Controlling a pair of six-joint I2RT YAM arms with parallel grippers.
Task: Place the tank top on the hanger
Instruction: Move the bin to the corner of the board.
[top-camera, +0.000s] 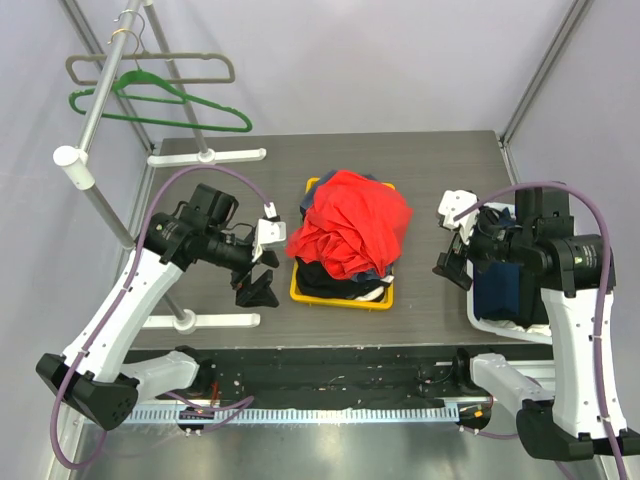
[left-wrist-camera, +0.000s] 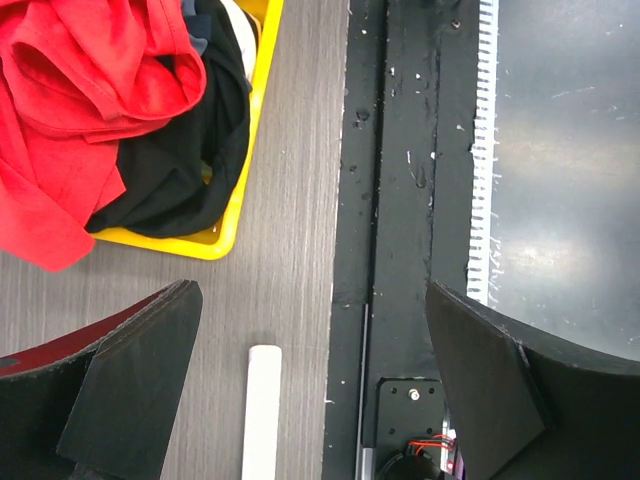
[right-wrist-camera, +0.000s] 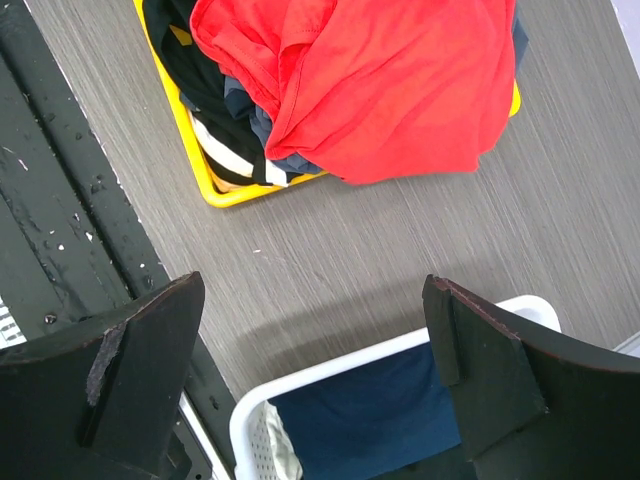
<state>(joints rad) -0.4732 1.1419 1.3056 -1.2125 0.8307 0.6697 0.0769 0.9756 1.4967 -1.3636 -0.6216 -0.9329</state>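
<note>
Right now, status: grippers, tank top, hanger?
Left gripper, right gripper open, empty. Tank top heaped on clothes in yellow bin. Hanger on rack, beside grey hanger.

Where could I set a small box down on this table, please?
Free: the grey wood-grain table behind the yellow plastic tray up to the far edge, and the strip between tray and white plastic basket. Crowded: the tray, heaped with the red tank top.

Tank top (top-camera: 350, 232) atop clothes (top-camera: 335, 278) in tray (top-camera: 340, 301), table (top-camera: 420, 170) centre; hanger (top-camera: 238, 122) on rack (top-camera: 99, 100) far left.
</note>
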